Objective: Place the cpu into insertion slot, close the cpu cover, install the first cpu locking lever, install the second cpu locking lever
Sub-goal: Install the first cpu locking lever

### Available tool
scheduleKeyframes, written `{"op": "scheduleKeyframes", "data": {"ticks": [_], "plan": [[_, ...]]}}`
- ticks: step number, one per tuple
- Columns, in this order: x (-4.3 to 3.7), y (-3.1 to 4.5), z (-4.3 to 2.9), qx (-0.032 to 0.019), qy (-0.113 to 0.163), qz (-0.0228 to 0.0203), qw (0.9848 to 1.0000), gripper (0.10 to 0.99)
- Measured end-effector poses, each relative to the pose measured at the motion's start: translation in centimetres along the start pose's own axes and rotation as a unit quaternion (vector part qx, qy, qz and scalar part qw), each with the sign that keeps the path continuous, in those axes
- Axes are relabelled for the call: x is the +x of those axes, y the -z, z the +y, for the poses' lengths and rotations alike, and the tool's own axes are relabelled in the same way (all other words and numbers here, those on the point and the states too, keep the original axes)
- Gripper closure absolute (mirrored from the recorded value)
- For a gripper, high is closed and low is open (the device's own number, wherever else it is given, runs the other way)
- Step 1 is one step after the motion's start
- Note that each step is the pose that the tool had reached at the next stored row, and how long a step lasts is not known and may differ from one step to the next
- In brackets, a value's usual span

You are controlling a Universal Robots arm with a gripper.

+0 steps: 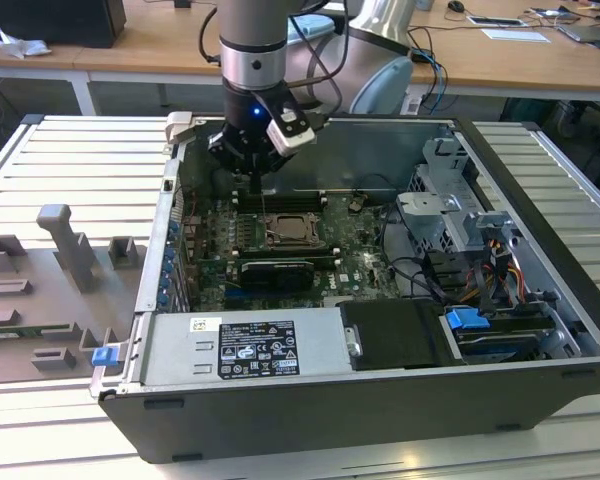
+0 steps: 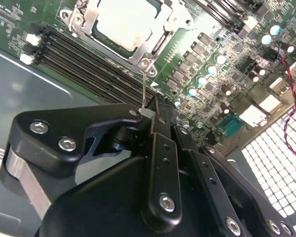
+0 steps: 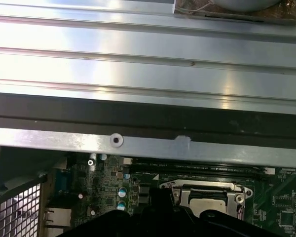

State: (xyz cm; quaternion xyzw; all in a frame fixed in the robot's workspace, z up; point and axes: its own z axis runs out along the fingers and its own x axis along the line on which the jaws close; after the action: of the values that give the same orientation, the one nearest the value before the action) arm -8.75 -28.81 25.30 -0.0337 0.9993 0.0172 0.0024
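My gripper [image 1: 255, 178] hangs inside the open computer case, just behind the insertion slot [image 1: 288, 232]. In the second wrist view its black fingers [image 2: 160, 128] are shut on the tip of a thin metal locking lever [image 2: 144, 89], which stands up from a corner of the socket. The pale cpu [image 2: 126, 19] lies in the slot. The grey cpu cover [image 2: 86, 17] lies flat around it. The first wrist view shows the same socket [image 3: 207, 196] below the case's metal wall. In the exterior view the lever [image 1: 263, 205] runs as a fine line from the gripper down to the board.
Long black memory slots [image 2: 84, 54] run beside the socket. A black card [image 1: 275, 272] sits in front of it, then the power supply [image 1: 240, 345]. The drive cage [image 1: 460, 210] and cables [image 1: 480, 290] fill the exterior view's right. Grey fixtures [image 1: 70, 245] stand outside on the table.
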Motion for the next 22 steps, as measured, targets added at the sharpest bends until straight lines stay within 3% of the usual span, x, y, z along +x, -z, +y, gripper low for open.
{"op": "scheduleKeyframes", "data": {"ticks": [12,13,14,16,22], "plan": [[-3.41,-0.45,-0.25,-0.0008,0.000,-0.0001,1.0000,0.980],[-3.45,-0.45,-0.26,-0.0035,0.000,-0.0002,1.0000,0.980],[-3.48,-0.46,-0.25,-0.0140,0.000,-0.0009,0.9999,0.980],[-3.51,-0.52,-0.29,-0.0258,0.000,-0.0017,0.9997,0.980],[-3.51,-0.66,-0.32,-0.0268,0.000,-0.0031,0.9996,0.980]]}}
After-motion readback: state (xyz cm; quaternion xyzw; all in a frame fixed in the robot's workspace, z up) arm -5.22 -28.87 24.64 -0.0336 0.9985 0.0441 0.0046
